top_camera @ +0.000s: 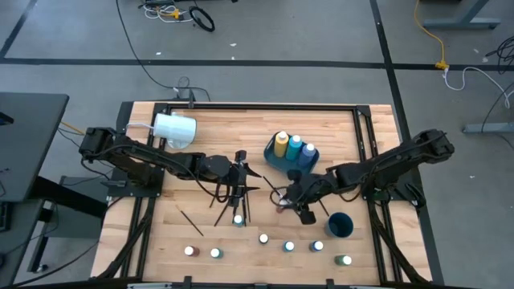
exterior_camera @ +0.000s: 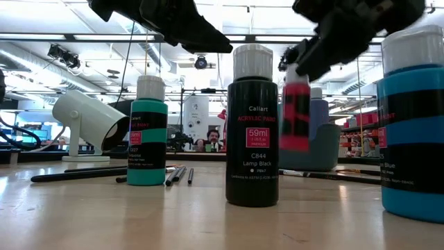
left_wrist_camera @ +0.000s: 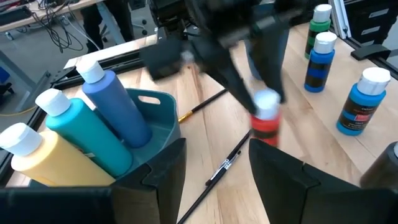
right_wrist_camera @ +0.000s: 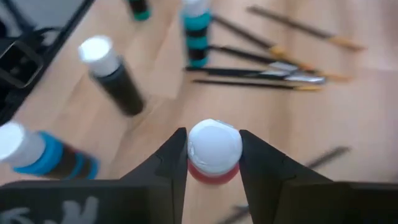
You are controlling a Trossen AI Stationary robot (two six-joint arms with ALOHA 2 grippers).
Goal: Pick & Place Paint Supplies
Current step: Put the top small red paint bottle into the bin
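Two arms work over the wooden table. The right gripper is at the middle of the table, a little to the right, just in front of the blue tray. Its two fingers stand on both sides of a red paint bottle with a white cap, and they touch the cap, so this gripper grips the red bottle. In the low view the red bottle hangs above the table, clear of the wood.

The left gripper is at the middle of the table, above a bunch of thin brushes. Its fingers stand apart and nothing is between them, so it is open.

Three tall bottles stand in the blue tray: a yellow bottle, a teal bottle and a blue bottle. A dark blue cup stands to the right of the right gripper, near the right edge. A white lamp stands on its base at the back left of the table.

Several small bottles stand in a loose row near the front edge. In the low view a black bottle is at the middle, a green bottle at the left and a blue-and-black bottle at the right. One single brush lies at the front left, apart from the bunch.
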